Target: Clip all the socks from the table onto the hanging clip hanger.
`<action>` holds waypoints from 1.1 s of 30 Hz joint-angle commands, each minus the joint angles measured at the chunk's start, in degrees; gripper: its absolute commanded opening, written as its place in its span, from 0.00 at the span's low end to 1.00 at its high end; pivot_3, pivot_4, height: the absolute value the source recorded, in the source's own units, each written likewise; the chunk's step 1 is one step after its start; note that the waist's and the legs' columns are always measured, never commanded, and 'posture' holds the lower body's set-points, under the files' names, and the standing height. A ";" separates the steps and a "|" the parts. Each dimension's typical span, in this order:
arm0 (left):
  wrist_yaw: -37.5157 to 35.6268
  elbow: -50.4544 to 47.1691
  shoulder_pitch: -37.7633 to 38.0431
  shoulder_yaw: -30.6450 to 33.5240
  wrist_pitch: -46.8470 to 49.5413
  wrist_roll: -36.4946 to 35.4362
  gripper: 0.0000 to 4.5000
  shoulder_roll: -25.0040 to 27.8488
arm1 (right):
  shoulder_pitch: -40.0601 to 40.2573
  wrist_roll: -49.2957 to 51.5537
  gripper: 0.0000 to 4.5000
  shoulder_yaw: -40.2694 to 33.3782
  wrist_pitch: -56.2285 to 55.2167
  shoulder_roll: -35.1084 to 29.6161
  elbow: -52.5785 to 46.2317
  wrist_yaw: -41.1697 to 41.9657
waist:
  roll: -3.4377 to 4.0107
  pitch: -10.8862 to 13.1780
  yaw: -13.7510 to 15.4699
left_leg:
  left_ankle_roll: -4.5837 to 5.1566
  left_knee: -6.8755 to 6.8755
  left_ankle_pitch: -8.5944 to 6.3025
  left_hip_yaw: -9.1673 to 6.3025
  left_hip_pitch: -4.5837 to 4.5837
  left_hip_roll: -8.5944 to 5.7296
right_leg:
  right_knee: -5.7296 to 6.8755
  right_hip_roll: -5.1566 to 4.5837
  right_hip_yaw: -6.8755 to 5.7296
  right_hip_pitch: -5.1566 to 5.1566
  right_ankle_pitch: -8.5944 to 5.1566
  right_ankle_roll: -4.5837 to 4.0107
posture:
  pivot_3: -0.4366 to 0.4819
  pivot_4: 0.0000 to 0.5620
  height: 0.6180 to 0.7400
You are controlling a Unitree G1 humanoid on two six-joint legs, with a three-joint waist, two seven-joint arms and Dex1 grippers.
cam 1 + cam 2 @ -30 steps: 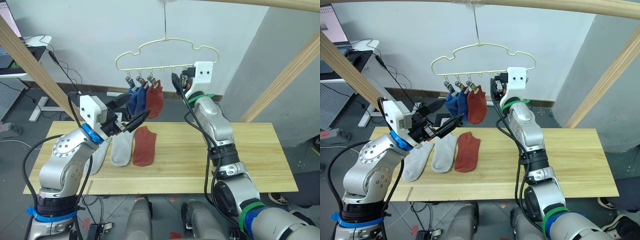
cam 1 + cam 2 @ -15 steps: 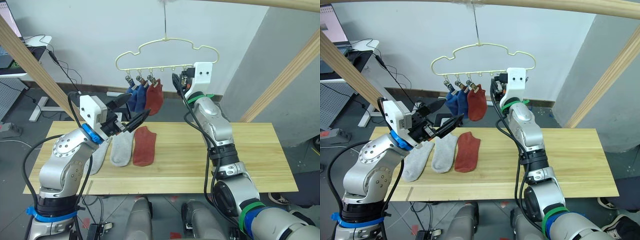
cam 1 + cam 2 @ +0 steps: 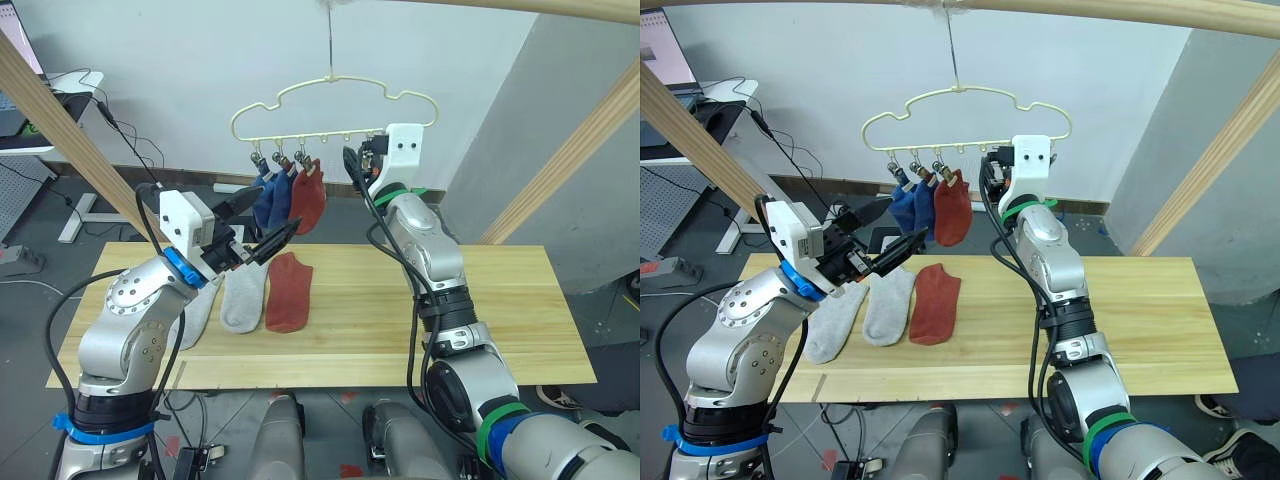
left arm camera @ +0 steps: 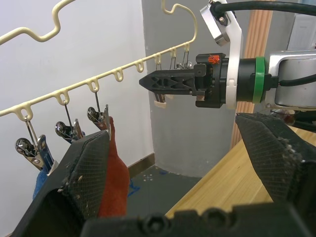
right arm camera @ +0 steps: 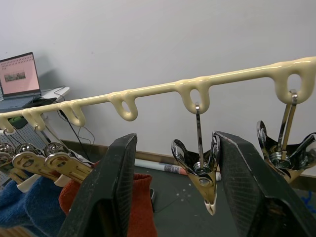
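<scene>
Reaching up and forward from a bent elbow, the left gripper point(image 3: 262, 222) hovers above the back-left part of the table point(image 3: 500, 310), its two black fingers spread wide with nothing between them. Below it three socks lie flat side by side on the planks: a light grey sock point(image 3: 832, 322) farthest left, a second grey sock point(image 3: 243, 297) next to it, then a rust red sock point(image 3: 290, 291). Above and behind these, the clip hanger point(image 3: 330, 108) hangs from a wooden pole, with two blue socks point(image 3: 270, 199) and a red sock point(image 3: 310, 197) already clipped on its left clips. Further right, the right arm stands nearly upright, forearm raised, its gripper point(image 3: 354, 166) level with the hanger's row of clips; its fingers are parted and straddle an empty metal clip point(image 5: 200, 174) without closing on it.
</scene>
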 commanded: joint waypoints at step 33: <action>12.81 24.43 -1.42 -11.09 -0.38 23.62 1.00 -6.02 | 3.86 4.09 0.00 1.58 8.69 -5.73 -11.05 6.52 | 0.01 0.01 0.42 | 0.02 -0.03 -0.01 0.01 0.01 -0.01 | -0.02 0.01 0.00 -0.01 0.00 0.00 | 0.57 0.42 1.00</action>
